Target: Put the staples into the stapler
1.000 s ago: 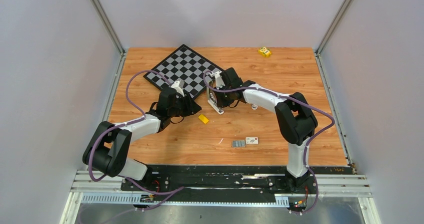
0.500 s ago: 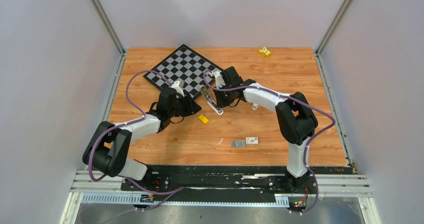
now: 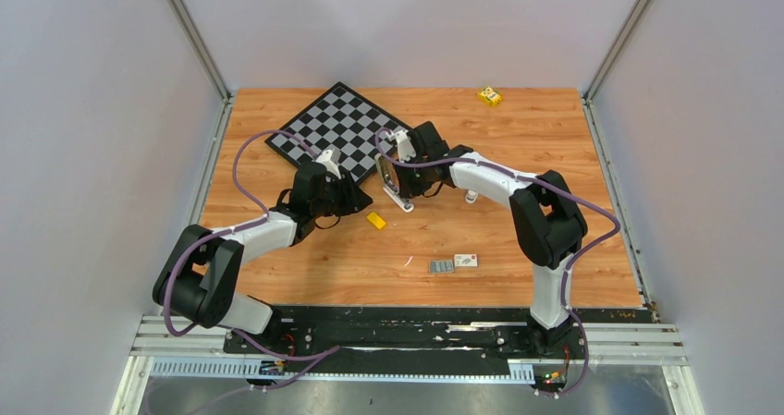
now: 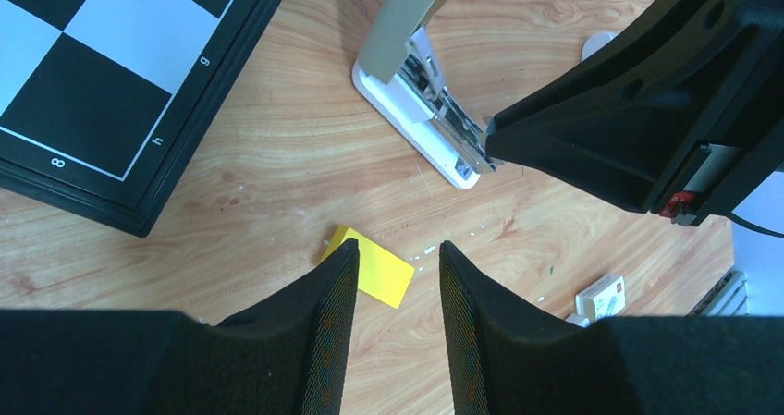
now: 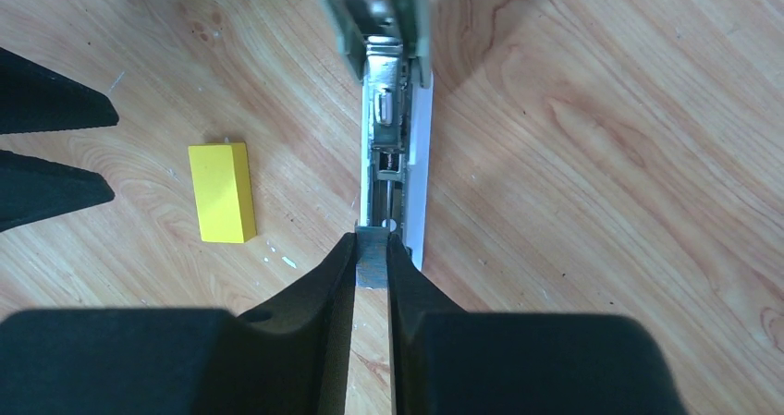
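The stapler (image 5: pixel 386 147) stands hinged open near the middle of the table (image 3: pixel 518 212), just off the chessboard's (image 3: pixel 337 124) right corner. In the top view its long axis runs from about 11 o'clock to 5 o'clock. The lid is raised at the 11 o'clock end, toward the board, and the free end of the tray points to 5 o'clock. In the right wrist view the same axis runs straight from 12 to 6 o'clock: lid at 12, and the shiny tray on its white base leading down to the right claw (image 5: pixel 372 249). That claw is clamped on the staples (image 5: pixel 373 262), a short grey strip pinched between its fingertips. The strip lines up with the tray and sits right at the tray's 6 o'clock end; whether it has entered the channel cannot be told. The yellow block (image 5: pixel 222 191) lies flat at 9 o'clock from the tray, near it but apart. The left claw (image 4: pixel 396 258) hangs over that block with its fingers apart and nothing between them; from there the stapler is at 12 to 1 o'clock. A second block of staples (image 3: pixel 441 266) lies at 5 o'clock from the stapler, well apart, beside a small white box (image 3: pixel 466 261).
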`<state>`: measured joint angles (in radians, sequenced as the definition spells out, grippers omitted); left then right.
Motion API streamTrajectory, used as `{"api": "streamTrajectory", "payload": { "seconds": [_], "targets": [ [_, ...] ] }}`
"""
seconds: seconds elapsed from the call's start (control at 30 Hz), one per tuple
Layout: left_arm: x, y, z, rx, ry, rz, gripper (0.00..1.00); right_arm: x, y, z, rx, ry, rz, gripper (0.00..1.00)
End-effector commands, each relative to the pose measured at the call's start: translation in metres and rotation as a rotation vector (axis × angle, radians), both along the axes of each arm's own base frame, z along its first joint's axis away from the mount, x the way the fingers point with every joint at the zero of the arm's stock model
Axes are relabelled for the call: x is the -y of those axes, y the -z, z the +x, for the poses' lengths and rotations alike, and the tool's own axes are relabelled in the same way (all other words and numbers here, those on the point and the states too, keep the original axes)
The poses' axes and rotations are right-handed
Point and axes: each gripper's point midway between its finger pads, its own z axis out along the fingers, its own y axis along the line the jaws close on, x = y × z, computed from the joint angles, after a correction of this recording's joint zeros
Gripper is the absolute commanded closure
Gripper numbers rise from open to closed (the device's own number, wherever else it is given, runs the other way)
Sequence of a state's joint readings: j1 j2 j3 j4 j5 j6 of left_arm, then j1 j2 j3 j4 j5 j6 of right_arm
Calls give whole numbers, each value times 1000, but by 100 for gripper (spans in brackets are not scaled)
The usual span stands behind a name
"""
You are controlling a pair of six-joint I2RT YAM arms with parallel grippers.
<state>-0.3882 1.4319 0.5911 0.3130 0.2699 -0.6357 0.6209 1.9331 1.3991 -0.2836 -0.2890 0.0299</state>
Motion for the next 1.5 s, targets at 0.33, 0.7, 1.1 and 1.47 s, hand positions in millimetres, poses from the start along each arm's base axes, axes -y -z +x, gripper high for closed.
{"api": "streamTrajectory", "payload": {
  "seconds": [0.33, 0.7, 1.1, 1.47],
  "targets": [
    [1, -1, 5, 18, 7, -4, 59, 3, 12, 6, -26, -4, -15, 83],
    [1, 0, 6, 17, 6, -4, 59, 3, 7, 6, -20, 4, -11, 83],
    [1, -1, 6, 19, 7, -6, 59, 1, -9, 6, -11, 32, 17, 83],
    [0, 0, 5, 19, 6, -4, 59, 0, -17, 6, -8, 42, 34, 82]
  ]
}}
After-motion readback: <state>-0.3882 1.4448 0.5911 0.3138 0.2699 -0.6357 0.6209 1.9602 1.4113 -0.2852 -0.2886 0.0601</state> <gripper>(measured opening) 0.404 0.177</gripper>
